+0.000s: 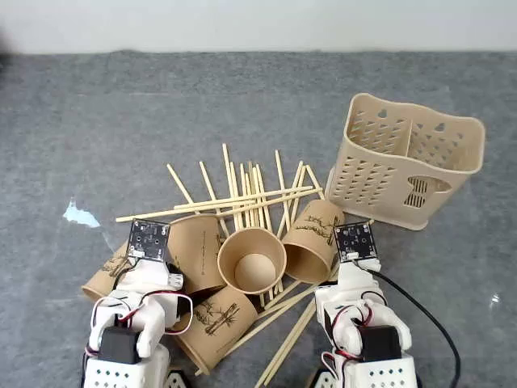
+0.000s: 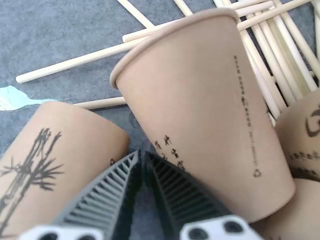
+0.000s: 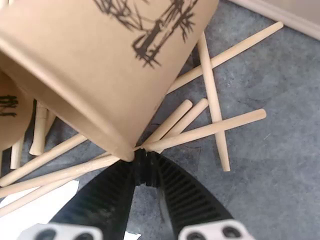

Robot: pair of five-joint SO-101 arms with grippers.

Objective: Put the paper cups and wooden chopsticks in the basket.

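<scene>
Nearest the bases: left gripper (image 2: 142,159), jaws pressed together on nothing, tip poised in the gap between a bamboo-print cup (image 2: 45,160) and a plain-sided cup (image 2: 200,110), both on their sides. Right gripper (image 3: 146,170) likewise closed and empty, tip just at the rim of a tipped cup (image 3: 100,55), above crossed sticks. A little farther, between the arms, an upright cup (image 1: 252,260), mouth open to the camera. Beyond and beneath the cups, wooden chopsticks (image 1: 242,198) fanned out, several pinned under cup walls. Farthest, to the right, the basket (image 1: 371,182), upright, two compartments, nothing visible inside. Likely trouble: descending with jaws closed and shoving a round cup into a roll; crushing thin paper by clamping hard; dragging a pinned stick and scattering the pile; failing to pinch a slim stick lying flat; knocking the tall, light basket over at the rim. Underneath, a grey, felt-like surface (image 1: 121,121) with a small blue scrap (image 1: 79,215); behind, a pale wall strip (image 1: 242,24).
</scene>
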